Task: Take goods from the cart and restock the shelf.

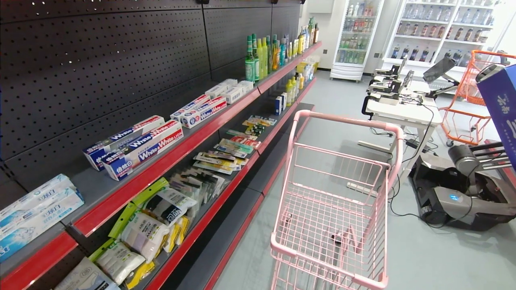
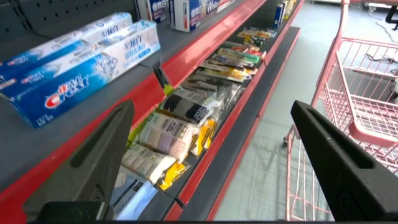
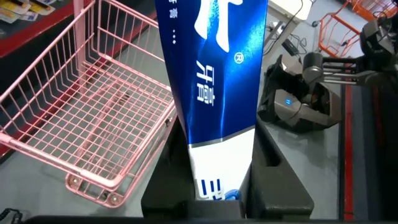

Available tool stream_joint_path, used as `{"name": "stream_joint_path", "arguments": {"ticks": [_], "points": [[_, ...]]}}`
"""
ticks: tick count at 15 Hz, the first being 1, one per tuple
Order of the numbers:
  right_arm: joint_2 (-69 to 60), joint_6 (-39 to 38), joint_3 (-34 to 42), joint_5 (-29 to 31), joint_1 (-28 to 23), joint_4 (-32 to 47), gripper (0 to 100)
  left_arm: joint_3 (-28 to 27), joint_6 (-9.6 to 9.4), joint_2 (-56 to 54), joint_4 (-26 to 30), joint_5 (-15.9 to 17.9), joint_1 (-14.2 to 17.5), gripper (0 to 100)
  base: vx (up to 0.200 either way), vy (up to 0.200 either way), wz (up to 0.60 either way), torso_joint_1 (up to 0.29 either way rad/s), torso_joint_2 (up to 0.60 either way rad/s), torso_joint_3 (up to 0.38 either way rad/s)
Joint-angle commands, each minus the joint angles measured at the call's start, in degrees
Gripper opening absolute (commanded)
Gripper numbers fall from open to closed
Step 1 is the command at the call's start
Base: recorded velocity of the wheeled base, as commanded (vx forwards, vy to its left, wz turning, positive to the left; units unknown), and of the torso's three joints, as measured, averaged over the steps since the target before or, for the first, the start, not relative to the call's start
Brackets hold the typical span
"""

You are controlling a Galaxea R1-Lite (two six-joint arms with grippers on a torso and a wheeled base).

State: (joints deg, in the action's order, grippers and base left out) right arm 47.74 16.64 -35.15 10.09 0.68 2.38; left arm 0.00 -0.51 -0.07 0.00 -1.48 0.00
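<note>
A blue and white toothpaste box (image 3: pixel 214 93) stands upright in my right gripper (image 3: pixel 217 180), which is shut on its lower end. The same box (image 1: pixel 500 104) shows at the right, beside and above the pink cart (image 1: pixel 383 169), whose wire basket looks bare. My left gripper (image 2: pixel 211 168) is open with nothing between its wide-set fingers (image 2: pixel 93 168), hovering by the shelf. The upper shelf board (image 1: pixel 161 169) carries toothpaste boxes (image 1: pixel 141 145) in rows, and two pale blue ones (image 2: pixel 81 62) lie near the left gripper. Packets (image 2: pixel 168 134) fill the board below.
Green and yellow bottles (image 1: pixel 258 56) stand farther along the shelf. An orange cart (image 1: pixel 467 104), a white desk (image 1: pixel 403 112) with equipment and a dark machine (image 1: pixel 455 193) on the floor sit to the right. Grey floor runs between shelf and pink cart.
</note>
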Motion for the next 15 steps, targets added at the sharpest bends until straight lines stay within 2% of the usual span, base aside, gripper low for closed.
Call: {"name": "stream_joint_path", "arguments": {"ticks": [1, 15], "points": [[1.0, 0.1, -0.1, 0.0, 0.1, 0.0, 0, 0.0, -0.02, 0.1, 0.0, 0.0, 0.0, 100, 0.0, 0.0, 0.0, 0.183, -0.39, -0.212], [4.2, 1.7, -1.2, -0.3, -0.2, -0.7, 0, 0.0, -0.02, 0.1, 0.0, 0.0, 0.0, 100, 0.0, 0.0, 0.0, 0.169, -0.35, -0.184]]}}
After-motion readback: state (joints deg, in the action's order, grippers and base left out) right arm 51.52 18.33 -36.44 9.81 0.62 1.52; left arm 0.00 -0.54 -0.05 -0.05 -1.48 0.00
